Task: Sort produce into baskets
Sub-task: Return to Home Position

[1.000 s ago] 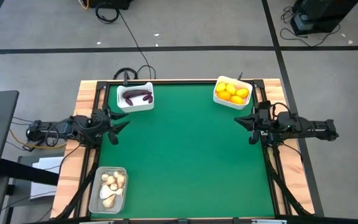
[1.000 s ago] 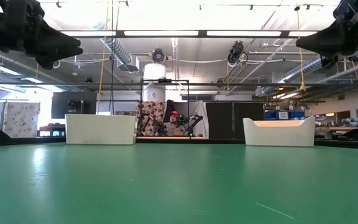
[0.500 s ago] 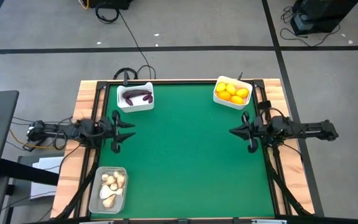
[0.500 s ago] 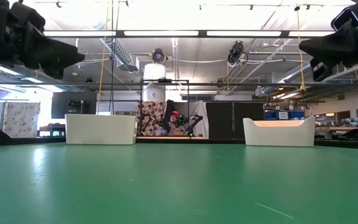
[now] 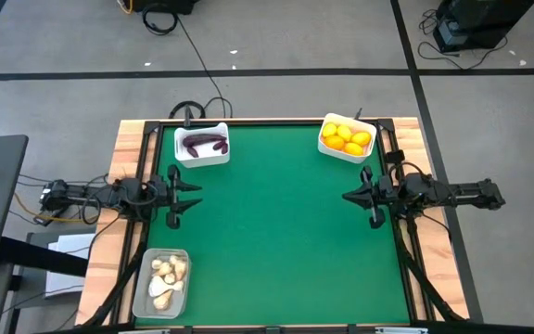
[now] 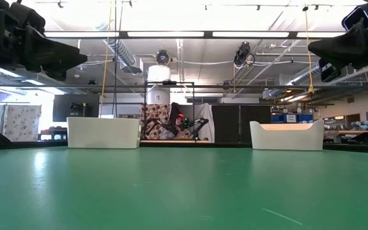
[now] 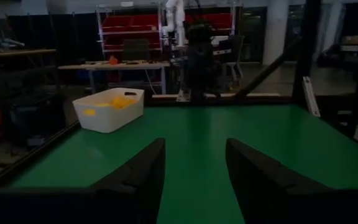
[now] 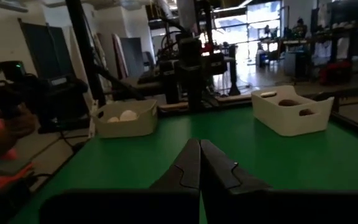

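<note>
All produce lies in baskets. Dark purple eggplant pieces (image 5: 202, 143) lie in the far-left white basket (image 5: 201, 158). Yellow-orange citrus fruits (image 5: 346, 138) fill the far-right white basket (image 5: 327, 146). Cream garlic bulbs (image 5: 165, 276) lie in the clear basket (image 5: 144, 301) at the near left. My left gripper (image 5: 191, 196) is open and empty above the table's left side; its wrist view (image 7: 194, 163) shows the gap. My right gripper (image 5: 346, 197) is shut and empty above the right side; its wrist view (image 8: 199, 163) shows the fingers together.
The green table top (image 5: 276, 232) lies bare between the two grippers. Wooden rails (image 5: 123, 148) and cables run along the table's left and right edges. A person's hand and orange sleeve (image 8: 5, 134) show beyond the table's left side in the right wrist view.
Both grippers have moved a little toward the table's near edge and toward its middle, and dipped slightly, then kept still. The baskets and produce have not moved.
</note>
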Action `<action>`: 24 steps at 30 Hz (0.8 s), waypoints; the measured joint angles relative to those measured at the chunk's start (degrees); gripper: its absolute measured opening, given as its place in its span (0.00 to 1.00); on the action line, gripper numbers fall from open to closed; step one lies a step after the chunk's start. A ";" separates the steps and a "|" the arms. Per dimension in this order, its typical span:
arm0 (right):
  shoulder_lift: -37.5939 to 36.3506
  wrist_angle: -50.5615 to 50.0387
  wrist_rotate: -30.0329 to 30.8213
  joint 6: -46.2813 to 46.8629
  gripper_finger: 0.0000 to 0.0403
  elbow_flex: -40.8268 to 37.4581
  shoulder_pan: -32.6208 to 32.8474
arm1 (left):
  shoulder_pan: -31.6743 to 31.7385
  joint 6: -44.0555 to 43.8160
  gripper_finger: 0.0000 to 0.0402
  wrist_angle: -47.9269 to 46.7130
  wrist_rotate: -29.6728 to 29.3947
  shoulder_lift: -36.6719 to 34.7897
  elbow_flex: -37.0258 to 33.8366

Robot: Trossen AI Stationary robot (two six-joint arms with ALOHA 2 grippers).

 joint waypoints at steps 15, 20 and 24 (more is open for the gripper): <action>0.00 3.76 2.72 -1.67 0.09 -1.76 -0.15 | 0.00 2.36 0.43 -0.64 0.59 0.02 -0.02; 0.07 2.97 2.33 -1.10 0.15 -1.76 -0.15 | 0.00 2.31 0.43 0.87 0.39 0.04 -0.04; 0.07 3.10 2.30 0.32 0.17 -1.76 -0.15 | 0.00 2.20 0.43 3.57 0.37 0.04 -0.04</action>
